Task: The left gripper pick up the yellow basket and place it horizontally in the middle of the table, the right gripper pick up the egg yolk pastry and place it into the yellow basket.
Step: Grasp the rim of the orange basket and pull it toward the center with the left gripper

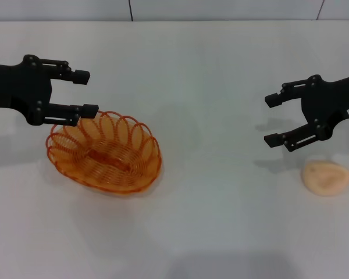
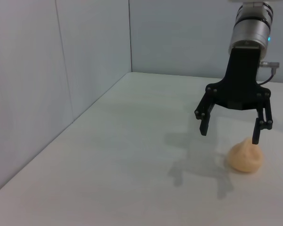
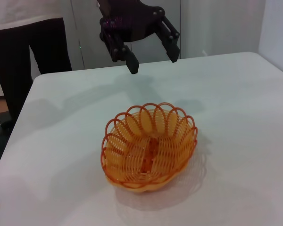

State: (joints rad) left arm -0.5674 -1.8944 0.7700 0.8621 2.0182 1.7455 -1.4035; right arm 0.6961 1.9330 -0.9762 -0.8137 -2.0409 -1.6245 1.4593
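The yellow basket (image 1: 104, 152) is an orange-amber wire oval standing upright on the white table (image 1: 209, 87), left of centre; it also shows in the right wrist view (image 3: 148, 147). My left gripper (image 1: 86, 92) is open and empty, hovering just above the basket's far left rim; it shows in the right wrist view (image 3: 153, 55) too. The egg yolk pastry (image 1: 326, 176) lies at the right; it shows in the left wrist view (image 2: 245, 157). My right gripper (image 1: 270, 120) is open and empty, above and just left of the pastry, also in the left wrist view (image 2: 229, 133).
Grey walls (image 2: 61, 70) close the table's far side and one end. A person in dark trousers (image 3: 33, 52) stands past the table's edge behind the left arm. The table stretches bare between basket and pastry.
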